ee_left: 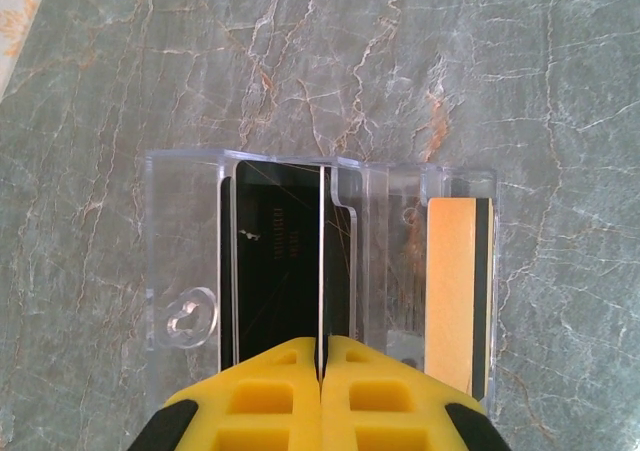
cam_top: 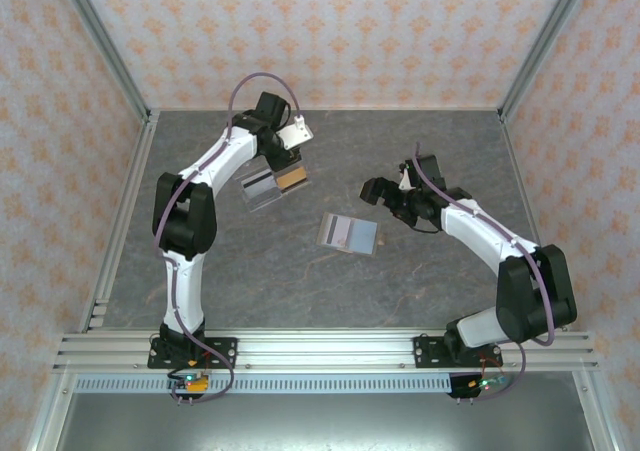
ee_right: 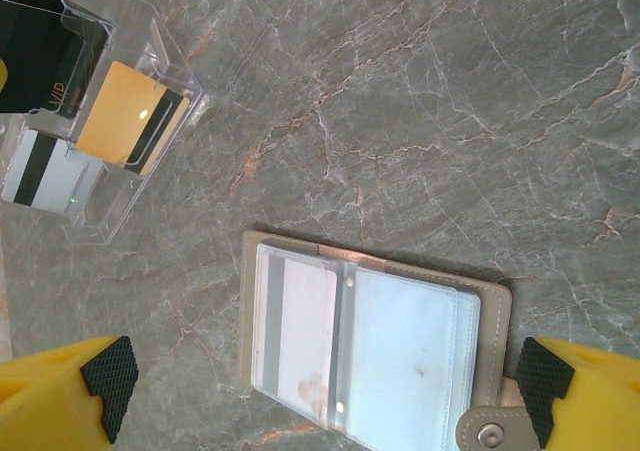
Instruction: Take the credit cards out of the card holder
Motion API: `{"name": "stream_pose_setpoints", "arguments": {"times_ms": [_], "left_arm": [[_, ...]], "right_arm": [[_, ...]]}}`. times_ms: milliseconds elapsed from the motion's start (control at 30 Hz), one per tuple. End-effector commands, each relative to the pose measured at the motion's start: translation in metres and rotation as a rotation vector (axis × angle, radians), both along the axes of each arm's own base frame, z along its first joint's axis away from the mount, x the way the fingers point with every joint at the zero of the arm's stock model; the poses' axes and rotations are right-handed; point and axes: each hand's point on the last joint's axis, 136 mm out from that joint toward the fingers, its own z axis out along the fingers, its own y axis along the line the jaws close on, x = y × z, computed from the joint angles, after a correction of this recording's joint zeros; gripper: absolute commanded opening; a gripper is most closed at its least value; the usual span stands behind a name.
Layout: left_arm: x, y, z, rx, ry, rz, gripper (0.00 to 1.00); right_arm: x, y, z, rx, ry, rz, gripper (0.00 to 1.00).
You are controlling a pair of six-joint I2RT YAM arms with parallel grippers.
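Clear plastic tray (ee_left: 170, 231) at far left: your left gripper (ee_left: 322, 371) is pinching shut on a card (ee_left: 321, 261), edge-on above it. Mid-table, the card holder (cam_top: 348, 233) is lying open, long axis running left-right. Your right gripper (ee_right: 320, 391), the nearer one, is hovering wide open just right of it, a bit farther back.

Bare tabletop (cam_top: 420, 146) surrounds the open card holder (cam_top: 348, 234) on every side; the clear tray (cam_top: 262, 193) stands well apart, beneath the left fingers (ee_left: 270, 401).
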Motion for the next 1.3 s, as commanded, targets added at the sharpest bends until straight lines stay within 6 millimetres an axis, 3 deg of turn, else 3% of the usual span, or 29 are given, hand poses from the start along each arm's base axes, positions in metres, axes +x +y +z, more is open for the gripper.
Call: {"name": "stream_pose_setpoints", "arguments": {"times_ms": [0,133,333,500,733,867,967,1167,1267], "left_arm": [[0.015,0.009,0.006,0.035,-0.043,0.019,0.01],[0.018,0.009,0.008,0.033,-0.051,0.021,0.08],[0.019,0.01,0.012,0.026,-0.065,0.047,0.27],[0.018,0.006,0.036,-0.027,-0.11,0.066,0.35],[0.011,0.005,0.084,-0.161,-0.19,0.178,0.4],[-0.003,0.005,0.107,-0.282,-0.223,0.309,0.45],[-0.015,0.008,0.11,-0.371,-0.226,0.455,0.48],[-0.051,0.022,0.098,-0.435,-0.21,0.756,0.67],[-0.07,0.013,0.087,-0.486,-0.167,0.814,0.71]], "right_arm": [[0.01,0.004,0.017,0.025,-0.042,-0.001,0.99],[0.01,0.006,0.017,0.033,-0.039,0.004,0.99],[0.01,0.007,0.019,0.043,-0.04,0.007,0.99],[0.01,0.005,0.018,0.034,-0.037,-0.002,0.99],[0.008,0.002,0.011,0.017,-0.022,-0.023,1.0],[0.002,0.007,0.002,-0.048,-0.011,-0.019,0.98],[-0.004,0.018,-0.009,-0.11,0.01,-0.001,0.93],[-0.016,0.053,-0.039,-0.208,0.07,0.064,0.78],[-0.02,0.067,-0.053,-0.25,0.096,0.091,0.71]]}}
